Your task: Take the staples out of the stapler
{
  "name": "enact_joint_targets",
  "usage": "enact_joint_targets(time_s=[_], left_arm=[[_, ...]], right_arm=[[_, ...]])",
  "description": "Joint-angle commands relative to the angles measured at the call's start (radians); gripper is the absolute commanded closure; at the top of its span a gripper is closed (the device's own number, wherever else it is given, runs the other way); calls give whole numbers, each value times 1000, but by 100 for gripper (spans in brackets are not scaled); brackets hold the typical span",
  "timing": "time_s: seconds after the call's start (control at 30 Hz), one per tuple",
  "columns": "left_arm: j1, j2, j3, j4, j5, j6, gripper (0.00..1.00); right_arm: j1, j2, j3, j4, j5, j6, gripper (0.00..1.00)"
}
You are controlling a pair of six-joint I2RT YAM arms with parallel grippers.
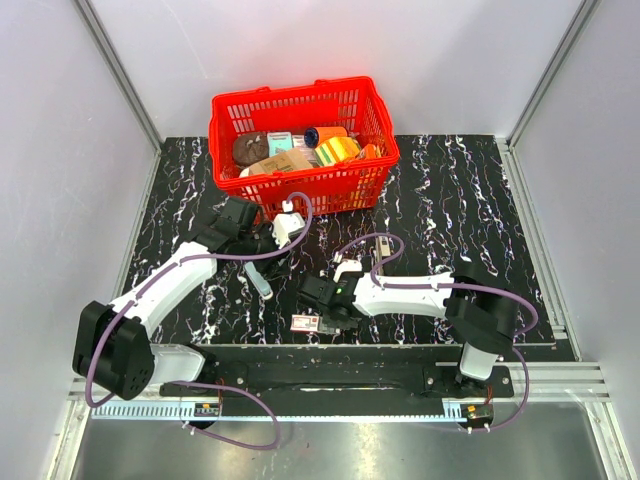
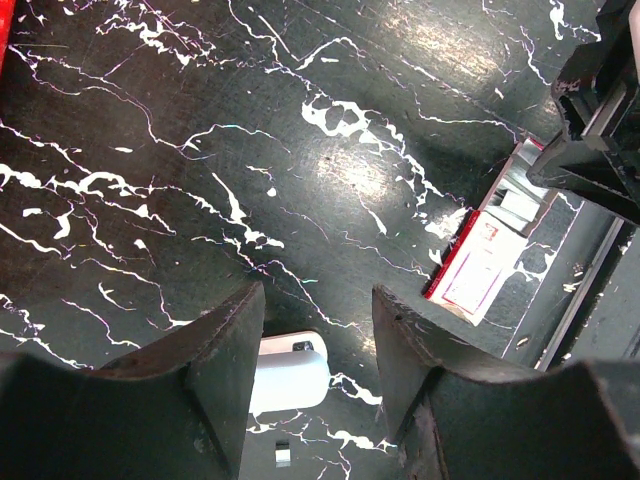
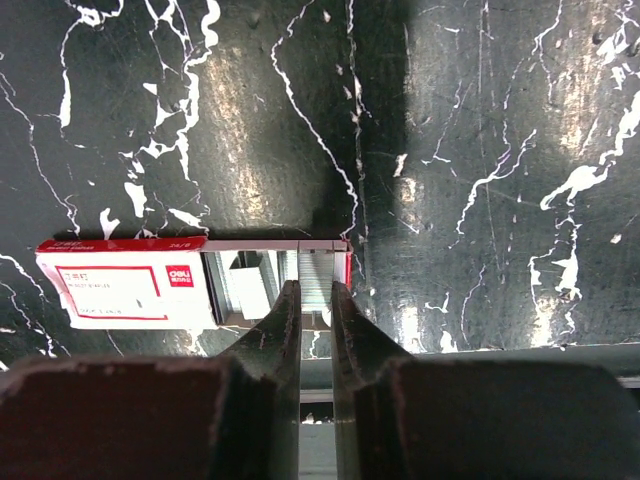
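The stapler (image 1: 260,280) is a slim pale bar lying on the black marble table between the two arms. Its rounded end (image 2: 290,375) shows just below my left gripper (image 2: 318,300), which is open and empty above it. A tiny grey staple piece (image 2: 282,452) lies beside that end. My right gripper (image 3: 315,288) is nearly closed, its fingertips pinching a ribbed silver strip of staples (image 3: 318,268) over the open tray of the flat white-and-red box (image 3: 125,285). In the top view the right gripper (image 1: 322,305) sits right over that box (image 1: 308,322).
A red basket (image 1: 300,100) full of small items stands at the back, just behind the left gripper (image 1: 265,243). The box (image 2: 478,268) lies near the table's front edge, where a metal rail (image 1: 330,385) runs. The right gripper also shows in the left wrist view (image 2: 600,110).
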Motion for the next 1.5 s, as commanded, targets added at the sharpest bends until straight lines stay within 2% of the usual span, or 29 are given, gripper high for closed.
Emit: enact_joint_targets(time_s=[0.0, 0.27, 0.57, 0.87, 1.1, 1.23, 1.47], left_arm=[[2, 8, 40, 26, 26, 2, 49], [2, 12, 44, 26, 26, -4, 49], [2, 2, 44, 22, 29, -10, 49], [2, -4, 33, 18, 22, -6, 48], [2, -10, 36, 13, 16, -9, 48], [4, -14, 37, 9, 14, -12, 48], [1, -2, 7, 12, 11, 19, 48]], right_arm=[[-5, 9, 9, 17, -7, -14, 91], [-2, 0, -8, 17, -26, -3, 89], [0, 21, 17, 5, -41, -18, 73], [9, 1, 26, -12, -39, -25, 66], [13, -80, 46, -52, -16, -20, 67], [12, -130, 37, -46, 4, -15, 72], [6, -121, 8, -42, 7, -14, 82]])
